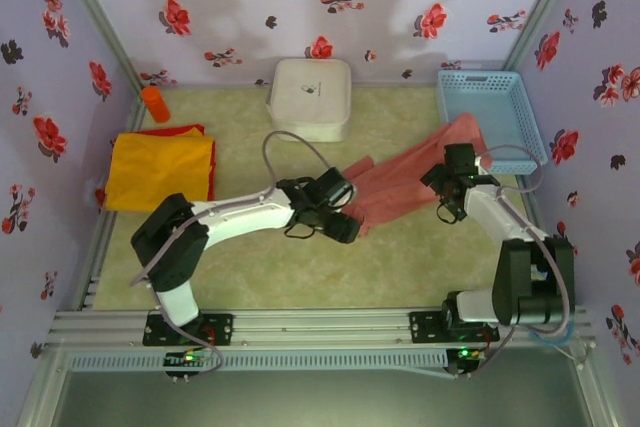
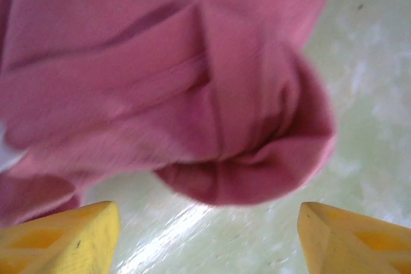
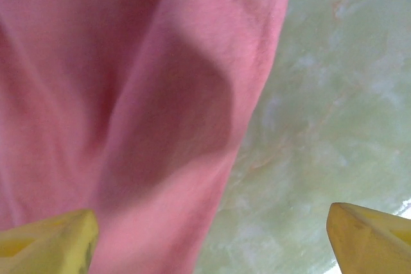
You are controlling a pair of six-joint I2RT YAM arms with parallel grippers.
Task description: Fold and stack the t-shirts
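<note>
Both hands are spread wide and hold nothing. My left hand (image 1: 338, 215) is at the lower end of the salmon-pink t-shirt (image 1: 405, 175), my right hand (image 1: 452, 184) is at its basket-side edge. It's rumpled mid-counter (image 1: 420, 257), so folding looks barely begun. Next I pinch both edges.

The red t-shirt (image 1: 185, 130) lies mostly hidden under the yellow-orange t-shirt (image 1: 160, 169), showing at its 12 o'clock edge. The pink t-shirt (image 2: 160, 81) is blurred, cut off at 9 and 12 o'clock.

Light is soft and even overhead. Both wrist views blur the pink shirt (image 2: 160, 94); in my left, glare streaks the surface (image 2: 167, 232) at 6 o'clock.
</note>
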